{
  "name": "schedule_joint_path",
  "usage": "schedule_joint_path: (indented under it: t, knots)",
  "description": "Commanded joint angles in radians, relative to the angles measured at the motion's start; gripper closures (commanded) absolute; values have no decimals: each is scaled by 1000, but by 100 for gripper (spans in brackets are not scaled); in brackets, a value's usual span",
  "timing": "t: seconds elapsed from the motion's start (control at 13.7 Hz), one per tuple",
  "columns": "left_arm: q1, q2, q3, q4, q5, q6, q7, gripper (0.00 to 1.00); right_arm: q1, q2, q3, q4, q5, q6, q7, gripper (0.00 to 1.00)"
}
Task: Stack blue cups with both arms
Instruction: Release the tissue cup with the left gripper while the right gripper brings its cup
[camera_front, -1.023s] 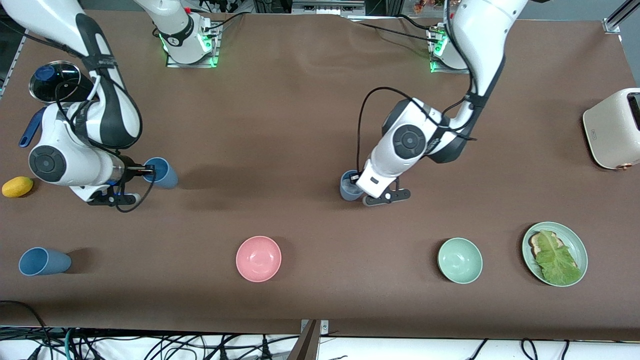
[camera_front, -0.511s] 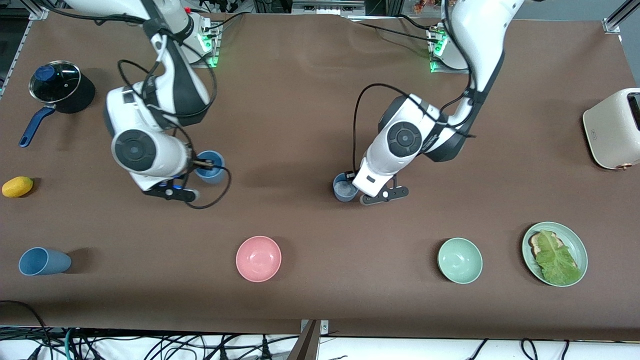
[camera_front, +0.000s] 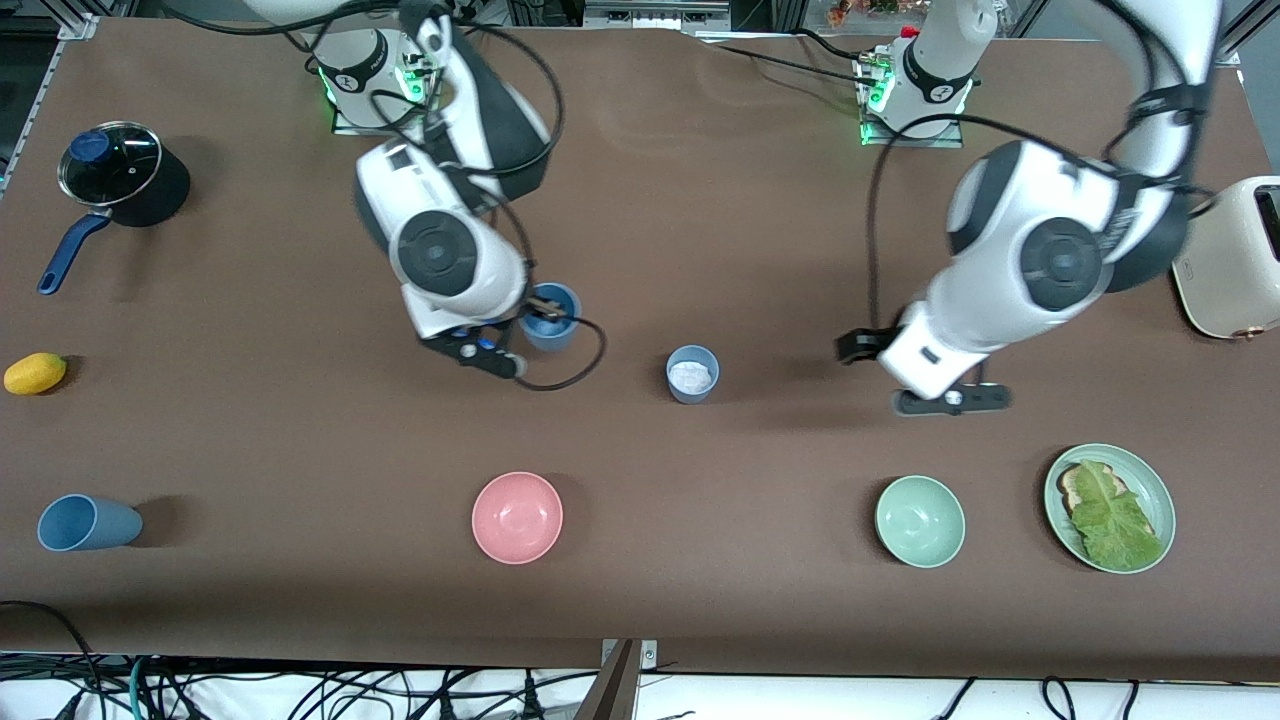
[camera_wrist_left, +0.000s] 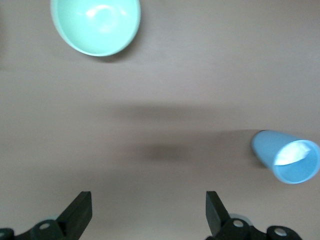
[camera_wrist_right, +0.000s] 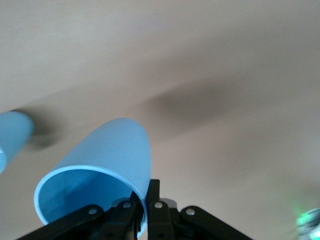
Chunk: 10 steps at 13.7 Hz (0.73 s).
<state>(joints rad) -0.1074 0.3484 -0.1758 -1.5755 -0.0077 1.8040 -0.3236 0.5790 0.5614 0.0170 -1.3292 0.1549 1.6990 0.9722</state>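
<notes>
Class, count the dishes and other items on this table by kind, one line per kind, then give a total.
Blue cups: 3
Bowls: 2
Plate with lettuce: 1
Lidded pot: 1
Toaster: 1
Yellow fruit: 1
Total: 9

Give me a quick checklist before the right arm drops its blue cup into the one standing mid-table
1. Right gripper shut on carried blue cup at its rim: ok.
2. Target greyer blue cup upright, mouth open: ok.
3. Left gripper open, holding nothing, away from the target: ok.
4. Carried cup over the target: not ok, it hangs over bare table toward the right arm's end.
5. Carried cup level: cannot tell.
6. Third blue cup untouched: ok.
</notes>
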Motion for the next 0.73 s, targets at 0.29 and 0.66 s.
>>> schedule_joint_path:
  t: [0.29, 0.66]
  knots:
    - [132, -227, -11, -15, 28, -253, 297, 0, 113, 167, -6, 222, 77, 177, 213, 100]
    - [97, -409, 54, -113, 49, -172, 294, 0, 117, 195, -6, 222, 132, 295, 230, 100]
